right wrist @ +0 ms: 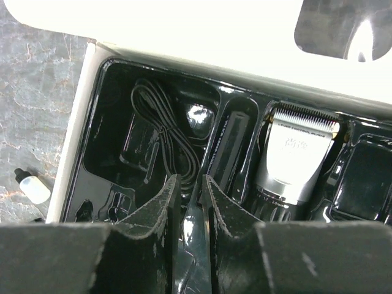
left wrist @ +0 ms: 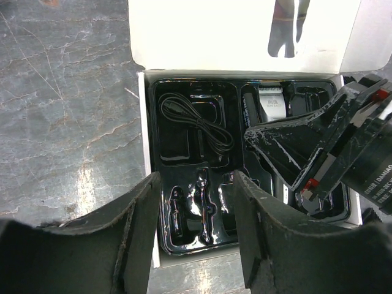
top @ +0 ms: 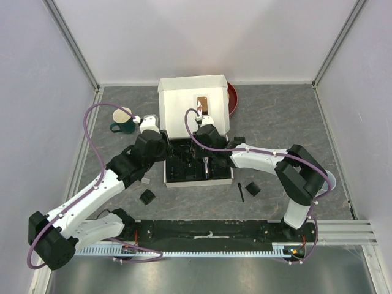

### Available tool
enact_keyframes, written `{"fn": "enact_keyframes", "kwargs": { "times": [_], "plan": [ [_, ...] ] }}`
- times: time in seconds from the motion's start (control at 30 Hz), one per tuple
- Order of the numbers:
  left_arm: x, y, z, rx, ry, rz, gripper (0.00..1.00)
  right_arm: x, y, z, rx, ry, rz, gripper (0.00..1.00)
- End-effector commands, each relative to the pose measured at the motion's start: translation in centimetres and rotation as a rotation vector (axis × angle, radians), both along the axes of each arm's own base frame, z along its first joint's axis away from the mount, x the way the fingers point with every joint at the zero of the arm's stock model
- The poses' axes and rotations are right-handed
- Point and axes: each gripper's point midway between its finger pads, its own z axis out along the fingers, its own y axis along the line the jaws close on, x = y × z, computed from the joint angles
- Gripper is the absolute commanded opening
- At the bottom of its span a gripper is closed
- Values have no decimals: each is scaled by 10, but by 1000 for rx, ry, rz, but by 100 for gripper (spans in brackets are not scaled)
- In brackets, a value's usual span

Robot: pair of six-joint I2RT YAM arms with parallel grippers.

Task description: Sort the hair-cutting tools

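A white box (top: pixel 193 92) stands open with a glossy black tray (left wrist: pixel 184 153) inside. A coiled black cable (left wrist: pixel 197 125) lies in the tray's left recess. The black-and-silver clipper (right wrist: pixel 295 156) lies in a slot to its right. My left gripper (left wrist: pixel 196 180) hovers open over the tray's near-left corner and holds nothing. Over the tray's middle, my right gripper (right wrist: pixel 190 179) has its jaws narrowly apart, with only a shiny tray ridge showing between them. Two black comb guards (top: pixel 147 196) (top: pixel 252 188) and a thin black brush (top: pixel 241 192) lie on the table in front of the box.
A green mug (top: pixel 122 122) stands left of the box, and a red bowl (top: pixel 233 98) sits behind its right corner. A small white bottle (right wrist: pixel 30 187) lies on the table beside the box's left wall. The upright lid blocks the far side.
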Motion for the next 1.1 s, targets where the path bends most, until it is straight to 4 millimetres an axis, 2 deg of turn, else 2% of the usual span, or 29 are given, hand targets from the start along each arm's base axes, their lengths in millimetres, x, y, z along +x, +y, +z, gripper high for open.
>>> {"fn": "enact_keyframes", "kwargs": {
  "times": [0.0, 0.27, 0.6, 0.73, 0.87, 0.97, 1.07],
  "plan": [
    [5, 4, 3, 22, -27, 2, 57, 16, 1, 40, 53, -114, -41, 28],
    [6, 5, -2, 32, -21, 8, 58, 22, 0, 12, -64, -79, -38, 26],
    [5, 8, -6, 38, -16, 17, 58, 15, -4, -24, -170, -4, -37, 13],
    [4, 7, -5, 26, -19, 16, 58, 11, -9, -33, -185, 16, -53, 13],
    [4, 7, -6, 21, -18, 20, 59, 10, -8, -31, -174, 14, -57, 13],
    [4, 7, -5, 12, -17, 23, 60, 12, -2, -14, -137, -11, -51, 15],
    [3, 7, -4, 6, -17, 25, 64, 15, 2, 10, -95, -47, -53, 22]
  ]
}}
